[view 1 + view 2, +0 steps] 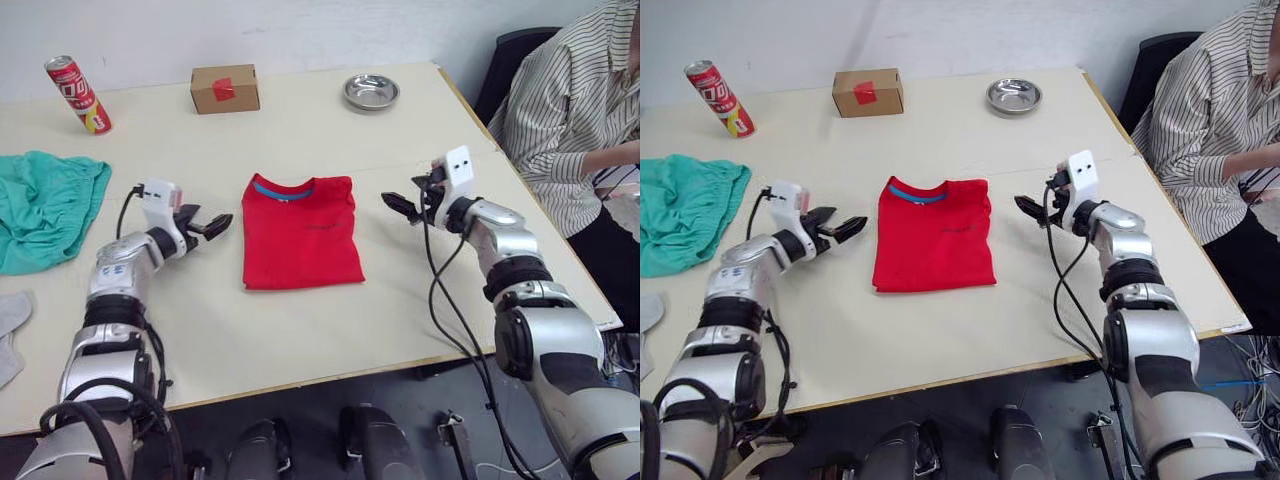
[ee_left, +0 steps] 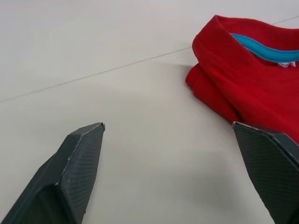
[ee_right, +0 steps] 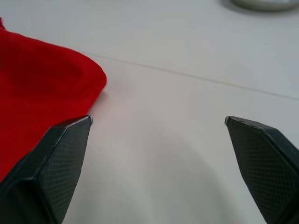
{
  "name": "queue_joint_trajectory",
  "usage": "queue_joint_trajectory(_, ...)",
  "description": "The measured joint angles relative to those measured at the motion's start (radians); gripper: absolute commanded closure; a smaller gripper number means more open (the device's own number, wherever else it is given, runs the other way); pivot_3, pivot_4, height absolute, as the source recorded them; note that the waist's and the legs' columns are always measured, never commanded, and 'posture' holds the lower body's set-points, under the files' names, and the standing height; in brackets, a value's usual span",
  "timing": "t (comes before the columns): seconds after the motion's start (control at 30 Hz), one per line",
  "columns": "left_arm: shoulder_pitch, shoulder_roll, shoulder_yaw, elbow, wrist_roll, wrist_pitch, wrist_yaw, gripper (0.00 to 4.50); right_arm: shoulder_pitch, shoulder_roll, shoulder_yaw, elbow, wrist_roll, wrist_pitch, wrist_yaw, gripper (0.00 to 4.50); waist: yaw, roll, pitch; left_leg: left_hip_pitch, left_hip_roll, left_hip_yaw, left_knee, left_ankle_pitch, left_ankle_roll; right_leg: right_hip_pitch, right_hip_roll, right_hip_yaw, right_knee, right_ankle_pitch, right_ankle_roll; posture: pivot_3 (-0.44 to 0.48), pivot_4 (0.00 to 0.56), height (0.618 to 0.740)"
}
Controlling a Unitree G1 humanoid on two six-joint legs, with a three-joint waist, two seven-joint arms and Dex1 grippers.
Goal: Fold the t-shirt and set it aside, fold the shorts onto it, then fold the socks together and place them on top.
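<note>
You have the t-shirt [image 1: 301,230] folded into a neat rectangle at the middle of the table [image 1: 330,330], collar toward the far edge. Your left gripper [image 1: 212,226] and right gripper [image 1: 402,207] flank it, both spread wide and empty. The shorts [image 1: 45,205] lie crumpled at the left edge, the socks [image 1: 10,325] nearer the front-left corner.

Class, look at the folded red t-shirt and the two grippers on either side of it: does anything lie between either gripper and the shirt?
Nothing visible does. The t-shirt lies folded on the table, with the open left gripper and open right gripper flanking it across bare tabletop.
</note>
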Motion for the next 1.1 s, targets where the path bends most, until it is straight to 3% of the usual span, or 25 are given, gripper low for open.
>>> queue_joint_trajectory(0.13, 0.209, 0.078, -0.011, -0.293, -0.039, -0.150, -0.253, 0.00, 0.228, -0.032, 0.096, -0.393, 0.047, -0.033, 0.255, 0.04, 0.006, 0.000, 0.000, 0.003, 0.000, 0.000, -0.005, 0.000, -0.002, 0.002, 0.001, 0.000, -0.003, -0.001, -0.001, 0.000, 0.150, 0.740)
queue_joint_trajectory(0.27, 0.341, 0.089, -0.088, -0.529, -0.044, -0.230, -0.407, 0.00, 0.391, -0.028, 0.244, -0.639, 0.034, -0.074, 0.367, 0.04, 0.016, 0.000, 0.000, 0.003, -0.001, 0.000, -0.001, 0.000, -0.002, 0.002, -0.001, 0.001, -0.005, 0.000, -0.001, 0.000, 0.150, 0.740)
queue_joint_trajectory(0.37, 0.361, 0.078, -0.152, -0.569, 0.013, -0.291, -0.417, 0.00, 0.415, -0.013, 0.306, -0.677, -0.003, -0.080, 0.360, 0.04, 0.025, 0.000, 0.000, 0.004, 0.000, 0.000, 0.001, 0.000, -0.002, 0.002, -0.001, 0.001, -0.004, 0.001, -0.003, 0.000, 0.150, 0.740)
queue_joint_trajectory(0.5, 0.339, 0.027, -0.222, -0.510, 0.142, -0.357, -0.324, 0.00, 0.395, 0.031, 0.363, -0.593, -0.110, -0.167, 0.262, 0.21, 0.034, 0.000, 0.000, 0.003, 0.000, -0.001, 0.000, 0.001, -0.001, 0.002, -0.002, 0.000, -0.003, 0.002, -0.004, 0.000, 0.150, 0.740)
queue_joint_trajectory(0.67, 0.250, 0.010, -0.282, -0.383, 0.248, -0.459, -0.260, 1.20, 0.340, 0.053, 0.380, -0.456, -0.177, -0.285, 0.162, 1.58, 0.034, -0.001, -0.001, 0.004, 0.000, -0.001, 0.001, 0.002, -0.001, 0.003, -0.001, -0.001, -0.003, 0.002, -0.004, 0.000, 0.150, 0.740)
queue_joint_trajectory(0.93, 0.179, -0.002, -0.320, -0.253, 0.273, -0.534, -0.262, 3.80, 0.304, 0.060, 0.399, -0.351, -0.221, -0.384, 0.089, 4.39, 0.033, -0.001, -0.001, 0.005, 0.000, -0.001, 0.003, 0.002, 0.000, 0.003, -0.002, 0.000, 0.000, 0.002, -0.004, 0.000, 0.150, 0.740)
queue_joint_trajectory(1.0, 0.211, 0.009, -0.318, -0.294, 0.236, -0.498, -0.306, 4.42, 0.304, 0.063, 0.401, -0.355, -0.221, -0.385, 0.090, 4.50, 0.032, -0.001, -0.001, 0.005, 0.000, -0.001, 0.003, 0.002, 0.000, 0.003, -0.002, 0.000, 0.000, 0.002, -0.004, 0.000, 0.150, 0.740)
queue_joint_trajectory(1.1, 0.308, 0.059, -0.307, -0.443, 0.171, -0.415, -0.360, 4.46, 0.340, 0.055, 0.400, -0.411, -0.194, -0.378, 0.132, 4.50, 0.030, -0.001, -0.001, 0.004, 0.002, -0.001, 0.002, 0.002, -0.001, 0.003, -0.001, -0.001, -0.001, 0.000, -0.006, 0.000, 0.150, 0.740)
